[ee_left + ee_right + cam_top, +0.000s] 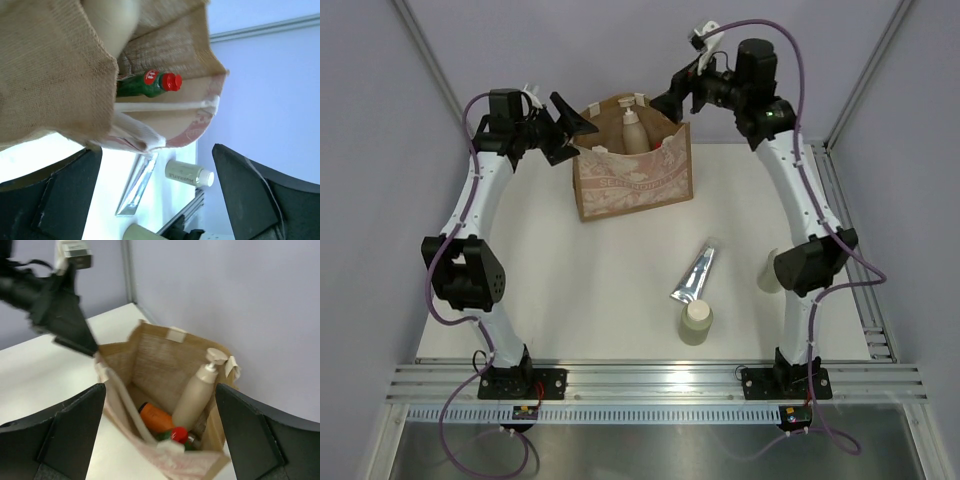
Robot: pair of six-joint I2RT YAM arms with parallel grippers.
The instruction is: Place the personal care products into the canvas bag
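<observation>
1 bag [635, 185]; 3 beige bottles [632, 130] [697, 322] [769, 272]; 1 orange bottle [157, 421]; 1 green bottle [140, 85]; 1 tube [695, 272].

White table [570, 300] bearing canvas bag [635, 185], silver-blue tube [695, 273], beige bottle [697, 322], second beige bottle [767, 275] (partly hidden)

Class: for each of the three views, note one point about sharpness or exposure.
Top external: evenly lit and sharp, with only soft shadows on the white table. Left wrist: the table beside the brown jute canvas bag is blown out to white, while the green red-capped bottle is in focus. Right wrist: the whole picture is slightly blurred, the beige pump bottle included.
</observation>
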